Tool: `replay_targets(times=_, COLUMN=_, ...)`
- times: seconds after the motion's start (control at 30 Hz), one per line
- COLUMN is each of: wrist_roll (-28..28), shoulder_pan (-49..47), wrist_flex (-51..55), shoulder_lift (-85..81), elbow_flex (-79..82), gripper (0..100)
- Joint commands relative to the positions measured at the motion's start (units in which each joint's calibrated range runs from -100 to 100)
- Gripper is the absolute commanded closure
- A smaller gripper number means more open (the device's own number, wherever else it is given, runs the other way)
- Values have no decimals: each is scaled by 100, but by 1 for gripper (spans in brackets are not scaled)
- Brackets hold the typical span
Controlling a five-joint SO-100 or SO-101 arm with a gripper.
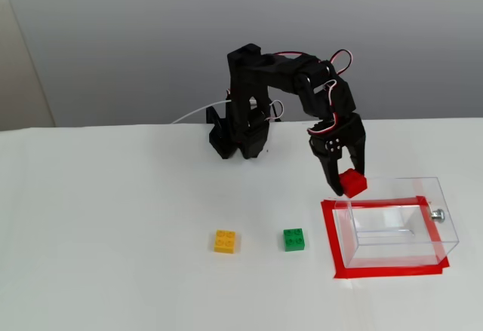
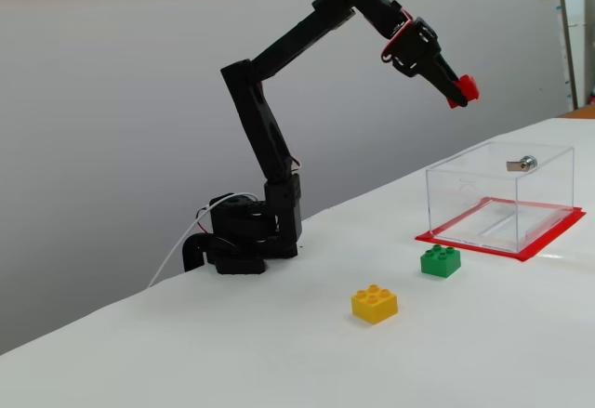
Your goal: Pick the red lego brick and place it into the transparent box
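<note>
Above the transparent box point(image 1: 392, 225) rim | gripper point(image 1: 349, 180) jaws clamped on red lego brick point(image 2: 466, 88), held high | advice: centre over the opening, lower, then release.

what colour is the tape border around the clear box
Red tape frames the transparent box, clearest in this higher fixed view.

White table point(image 1: 113, 218) carries yellow brick point(image 1: 225, 241), green brick point(image 1: 294, 239), transparent box point(image 1: 400, 229).
</note>
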Motion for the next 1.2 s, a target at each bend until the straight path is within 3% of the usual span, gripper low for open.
replay_targets(times=0.0, wrist_roll=29, shoulder_pan=-401, wrist_flex=-342, shoulder_lift=-141, elbow_flex=42, gripper=87)
replay_targets(times=0.4, wrist_roll=39, shoulder_pan=-1392, wrist_flex=-786, shoulder_lift=546, elbow_flex=268, gripper=87)
replay_targets(times=1.17, wrist_roll=39, shoulder_pan=-1621, wrist_flex=-2248, shoulder_lift=1700, elbow_flex=259, gripper=86)
